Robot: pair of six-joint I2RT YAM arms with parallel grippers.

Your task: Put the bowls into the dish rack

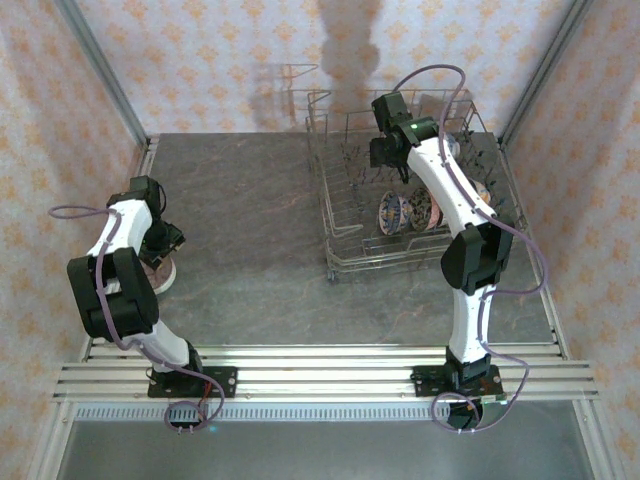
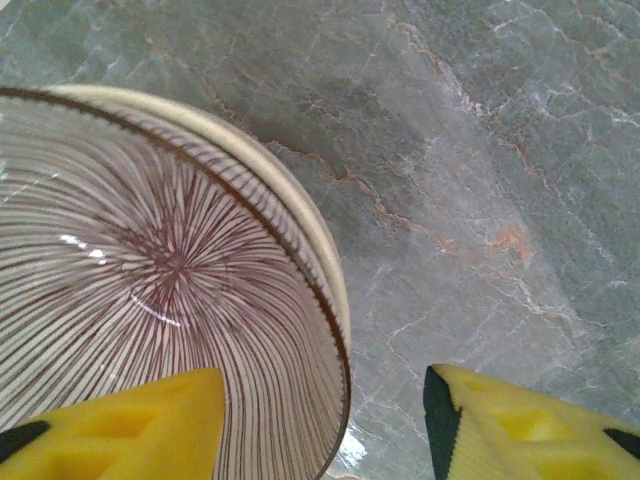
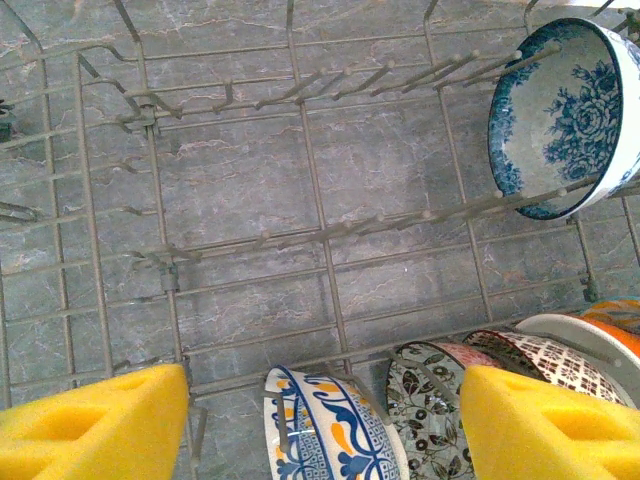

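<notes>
left wrist view: left gripper [image 2: 322,400] straddles the rim of the striped bowl [image 2: 150,270], unclenched, to pinch it; right gripper [image 3: 322,392] gapes empty over the dish rack [image 3: 320,236].

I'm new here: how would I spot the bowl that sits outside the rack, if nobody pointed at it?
Find the wire rack on the right half of the table, then cross to the left side, where the left gripper hangs. The bowl sits beneath it. Fine dark red lines fan out from its centre, whereas the bowls in the rack carry flowers or blue patterns.
</notes>
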